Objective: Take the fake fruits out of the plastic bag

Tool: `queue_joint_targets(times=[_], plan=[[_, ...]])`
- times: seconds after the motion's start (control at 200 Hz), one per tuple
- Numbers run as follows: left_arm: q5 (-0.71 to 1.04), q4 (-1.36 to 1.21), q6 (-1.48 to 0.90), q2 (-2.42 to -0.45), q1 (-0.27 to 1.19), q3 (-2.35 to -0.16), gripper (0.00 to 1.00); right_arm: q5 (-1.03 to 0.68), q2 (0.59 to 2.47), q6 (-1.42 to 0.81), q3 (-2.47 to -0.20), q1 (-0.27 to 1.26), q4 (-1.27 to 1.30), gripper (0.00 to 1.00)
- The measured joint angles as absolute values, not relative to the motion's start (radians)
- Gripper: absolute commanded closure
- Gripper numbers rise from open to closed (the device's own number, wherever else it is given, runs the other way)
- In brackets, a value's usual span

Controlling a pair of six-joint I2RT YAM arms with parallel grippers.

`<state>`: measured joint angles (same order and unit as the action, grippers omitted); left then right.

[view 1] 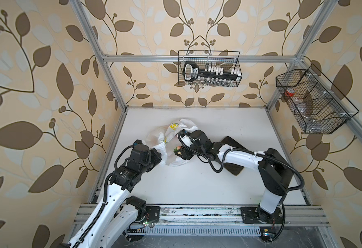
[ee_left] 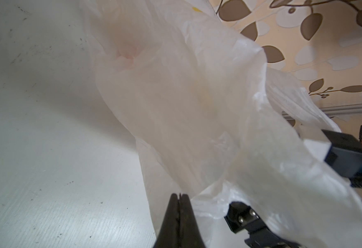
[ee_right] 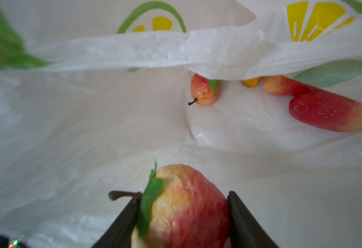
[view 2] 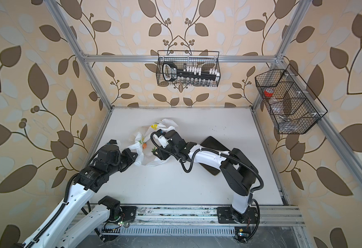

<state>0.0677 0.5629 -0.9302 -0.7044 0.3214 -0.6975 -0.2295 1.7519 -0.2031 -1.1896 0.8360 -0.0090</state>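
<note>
Right gripper [ee_right: 184, 194] is inside the mouth of the plastic bag [ee_right: 68, 139]; jaws part-spread and clamped on one fake fruit [ee_right: 188, 214], a finger on each flank. The fruit is red shading to yellow, with a green leaf and brown stem beside one finger; it fills the gap between the fingers and sticks out past their tips.

More fake fruits lie ahead of those tips, deeper in the bag, none touching the gripper. Straight ahead is a small red-yellow fruit [ee_right: 203, 92] with stem and leaf; beside it an orange-yellow piece [ee_right: 250, 82], mostly hidden under an overhanging fold of bag. Further to that side a pale red fruit [ee_right: 283, 87] touches a long dark-red fruit [ee_right: 328, 112].

Left gripper [ee_left: 180, 196] has its jaws pressed flat together; the bag film gathers to the tips and fans away from them, so a fold at the rim is pinched there.

In both top views the bag sits on the white table [view 1: 197, 182] between the two grippers; the left one is at its outer edge and the right one reaches in from the opposite side, the fruit just showing at its tips. An orange fruit [view 2: 145, 146] shows in the bag mouth in a top view, between the grippers.

A dark plate [view 1: 233, 143] lies behind the right gripper, under that arm, apart from the bag.
</note>
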Motion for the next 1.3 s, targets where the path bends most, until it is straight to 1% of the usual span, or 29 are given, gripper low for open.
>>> queue_joint_targets(times=[0.135, 0.26, 0.415, 0.47, 0.55, 0.61, 0.69, 0.81, 0.935, 1.025, 1.095, 1.19, 1.24, 1.3], plan=[[0.068, 0.549, -0.930, -0.707, 0.321, -0.698, 1.00, -0.257, 1.592, -0.198, -1.126, 0.846, -0.045, 0.57], [0.068, 0.548, -0.930, -0.709, 0.321, -0.698, 1.00, -0.243, 1.381, -0.227, -0.994, 0.860, -0.073, 0.56], [0.068, 0.538, -0.930, -0.707, 0.321, -0.684, 1.00, -0.096, 1.116, -0.358, -0.805, 0.849, -0.149, 0.55], [0.068, 0.537, -0.930, -0.706, 0.321, -0.675, 1.00, -0.035, 1.041, -0.428, -0.749, 0.812, -0.193, 0.55], [0.068, 0.537, -0.930, -0.707, 0.321, -0.669, 1.00, 0.031, 0.991, -0.516, -0.696, 0.736, -0.247, 0.55], [0.068, 0.535, -0.927, -0.707, 0.321, -0.669, 1.00, 0.066, 0.995, -0.569, -0.677, 0.671, -0.286, 0.56], [0.068, 0.535, -0.924, -0.708, 0.321, -0.669, 1.00, 0.101, 1.056, -0.610, -0.678, 0.595, -0.307, 0.55], [0.068, 0.535, -0.920, -0.710, 0.321, -0.669, 1.00, 0.123, 1.250, -0.621, -0.724, 0.521, -0.314, 0.53], [0.067, 0.543, -0.915, -0.710, 0.321, -0.670, 1.00, 0.138, 1.422, -0.617, -0.775, 0.490, -0.289, 0.49], [0.067, 0.558, -0.910, -0.710, 0.321, -0.672, 1.00, 0.141, 1.507, -0.609, -0.804, 0.486, -0.269, 0.41], [0.067, 0.566, -0.905, -0.709, 0.321, -0.673, 1.00, 0.144, 1.552, -0.604, -0.815, 0.486, -0.254, 0.32], [0.067, 0.574, -0.899, -0.707, 0.321, -0.675, 1.00, 0.147, 1.571, -0.597, -0.822, 0.484, -0.241, 0.16], [0.067, 0.574, -0.898, -0.706, 0.321, -0.675, 1.00, 0.147, 1.572, -0.595, -0.822, 0.484, -0.242, 0.10], [0.067, 0.575, -0.897, -0.704, 0.321, -0.675, 1.00, 0.147, 1.570, -0.597, -0.823, 0.482, -0.244, 0.06]])
